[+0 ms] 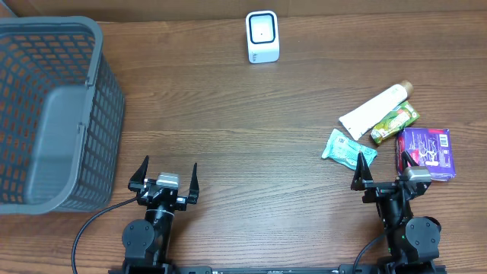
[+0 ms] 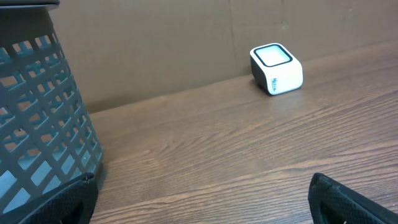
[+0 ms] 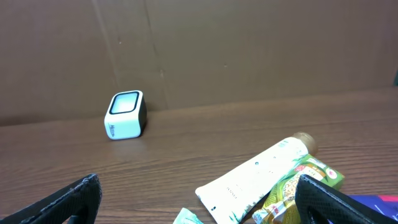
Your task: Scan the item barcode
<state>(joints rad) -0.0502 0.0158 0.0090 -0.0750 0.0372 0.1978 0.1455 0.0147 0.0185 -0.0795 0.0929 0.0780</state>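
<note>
At the far left stands a grey basket [image 1: 106, 91] of plastic mesh, upright on the wooden surface [image 1: 259, 144]. In the left wrist view its wall [image 2: 43, 118] fills the left side of the picture.

Just to the right of the basket, at the near edge, the left jaws stand wide apart and hold nothing. Their two dark fingers [image 2: 59, 205] show only at the lower corners of the left wrist view, with bare wood between them.

Near the middle of the far edge sits the white scanner [image 1: 262, 36], a small box with a dark-framed window on its face. It stands alone, well apart from the other things. Both wrist cameras see it in front of the brown cardboard wall [image 3: 249, 50]: [image 2: 277, 68] and [image 3: 126, 114].

On the right side lie the items, close together. The teal packet [image 1: 348, 146] is the leftmost. Behind it the white tube [image 1: 373, 113] lies slanted, its cap toward the far right. The green and yellow packet [image 1: 395, 124] lies beside the tube, touching it as far as I can tell. The purple package [image 1: 428, 152] lies flat at the right end.

The right jaws are also wide apart and empty. One tip is over the surface near the teal packet; the other is at the edge of the purple package. Whether they touch, I cannot tell. A barcode can be seen on the purple package.
</note>
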